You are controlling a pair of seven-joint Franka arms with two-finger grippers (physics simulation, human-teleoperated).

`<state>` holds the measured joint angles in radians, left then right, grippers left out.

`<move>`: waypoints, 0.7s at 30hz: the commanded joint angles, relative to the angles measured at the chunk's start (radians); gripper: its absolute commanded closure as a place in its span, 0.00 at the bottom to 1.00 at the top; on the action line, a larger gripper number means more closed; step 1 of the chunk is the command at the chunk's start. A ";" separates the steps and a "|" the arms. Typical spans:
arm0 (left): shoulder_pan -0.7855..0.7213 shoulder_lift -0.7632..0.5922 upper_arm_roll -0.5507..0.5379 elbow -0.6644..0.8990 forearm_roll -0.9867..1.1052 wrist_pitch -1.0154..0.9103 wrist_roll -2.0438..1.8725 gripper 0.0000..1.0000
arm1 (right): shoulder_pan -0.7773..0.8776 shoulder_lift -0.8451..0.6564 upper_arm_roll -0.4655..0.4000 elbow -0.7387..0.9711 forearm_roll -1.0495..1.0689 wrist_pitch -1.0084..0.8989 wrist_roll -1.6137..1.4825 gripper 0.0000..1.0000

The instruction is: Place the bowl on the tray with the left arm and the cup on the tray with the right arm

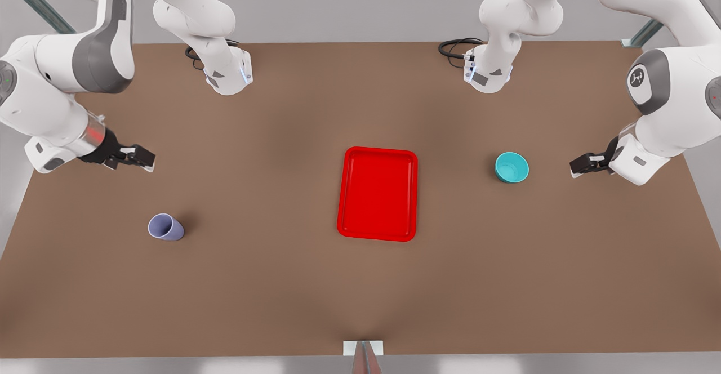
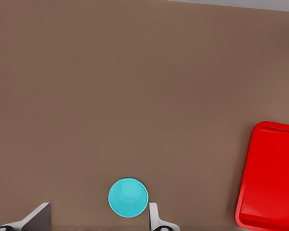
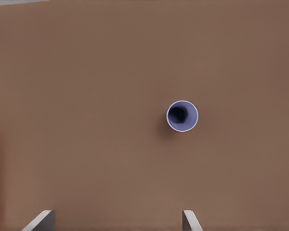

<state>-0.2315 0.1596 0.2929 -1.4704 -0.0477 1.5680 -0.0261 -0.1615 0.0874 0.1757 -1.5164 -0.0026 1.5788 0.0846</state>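
Observation:
The teal bowl point(image 1: 512, 167) stands upright on the brown table at the front view's right, apart from the red tray point(image 1: 378, 194) in the middle. My left gripper point(image 1: 583, 165) hovers to the bowl's right, open and holding nothing. Through the left wrist camera the bowl point(image 2: 128, 197) lies near my left gripper point(image 2: 97, 219), with the tray point(image 2: 269, 178) off to one side. The lavender cup point(image 1: 165, 227) stands at the front view's left. Above it, farther back, my right gripper point(image 1: 141, 159) is open and holding nothing. The cup point(image 3: 182, 116) lies ahead of my right gripper point(image 3: 116, 220).
Both arm bases point(image 1: 228, 75) point(image 1: 487, 75) stand at the table's far edge with black cables beside them. A small white bracket point(image 1: 363, 348) sits at the middle of the near edge. Bare tabletop point(image 1: 270, 284) surrounds the tray.

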 commanded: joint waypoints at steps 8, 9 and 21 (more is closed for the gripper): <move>0.074 -0.060 0.000 -0.688 -0.092 0.516 0.256 0.00 | 0.019 0.011 0.001 0.009 -0.003 0.000 0.000 0.00; 0.074 -0.063 0.000 -0.757 -0.106 0.592 0.265 0.00 | 0.019 0.014 -0.001 0.009 -0.002 0.000 0.000 0.00; 0.092 0.060 0.002 -0.915 -0.248 0.810 0.425 0.00 | 0.019 0.015 -0.001 0.007 -0.002 -0.023 -0.002 0.00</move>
<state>-0.1395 0.2271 0.2945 -2.3854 -0.2829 2.3789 0.4023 -0.1458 0.1028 0.1753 -1.5117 -0.0046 1.5538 0.0814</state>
